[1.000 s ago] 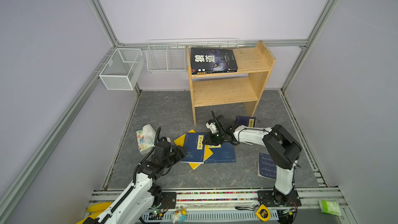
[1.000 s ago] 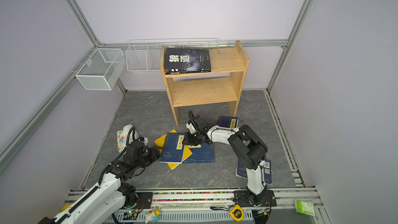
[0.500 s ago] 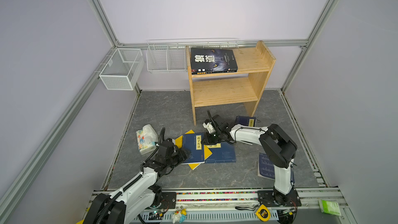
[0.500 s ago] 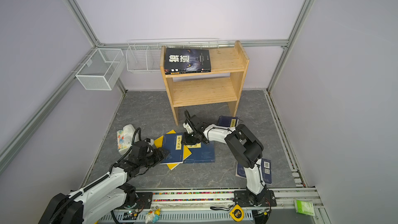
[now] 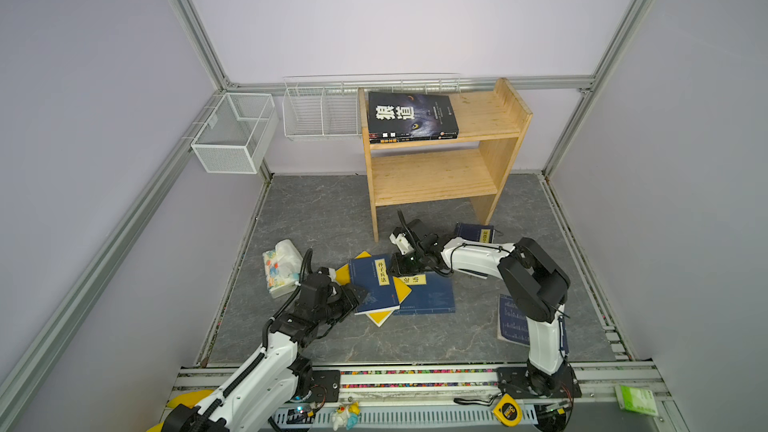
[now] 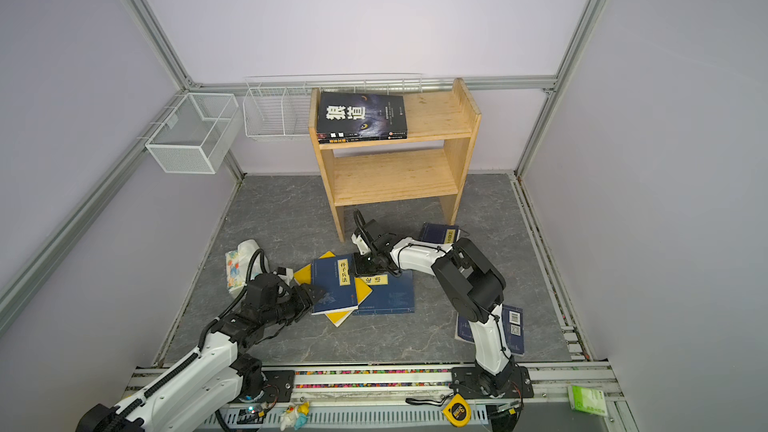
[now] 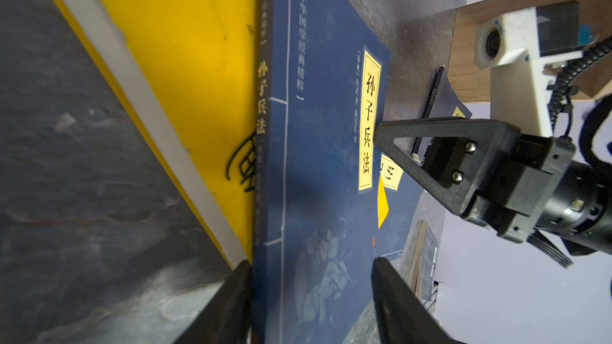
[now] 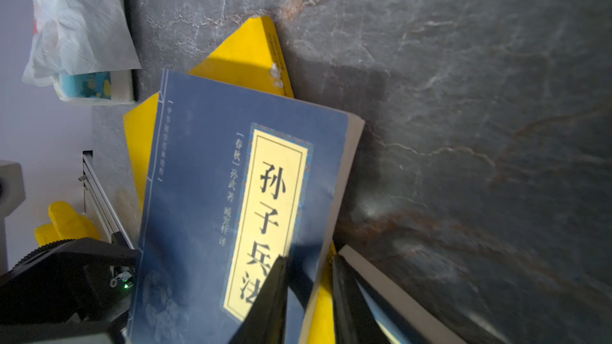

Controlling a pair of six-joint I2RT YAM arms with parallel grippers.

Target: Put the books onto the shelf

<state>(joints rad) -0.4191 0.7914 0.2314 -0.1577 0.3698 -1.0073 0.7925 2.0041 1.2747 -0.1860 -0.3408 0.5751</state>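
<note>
On the floor, a navy book with a yellow title label lies on a yellow book and another navy book. My left gripper is open, its fingers straddling the top navy book's near edge. My right gripper is shut on that book's far edge, with a yellow corner also between the jaws. The pine shelf holds a black book on its top tier. More navy books lie by the shelf leg and under the right arm.
A tissue pack lies left of the book pile. Two white wire baskets hang on the walls beside the shelf. A yellow tape measure and a green packet sit on the front rail.
My left gripper has slid in to the top navy book's near edge. My right gripper has shifted slightly left and narrowed on the far edge.
</note>
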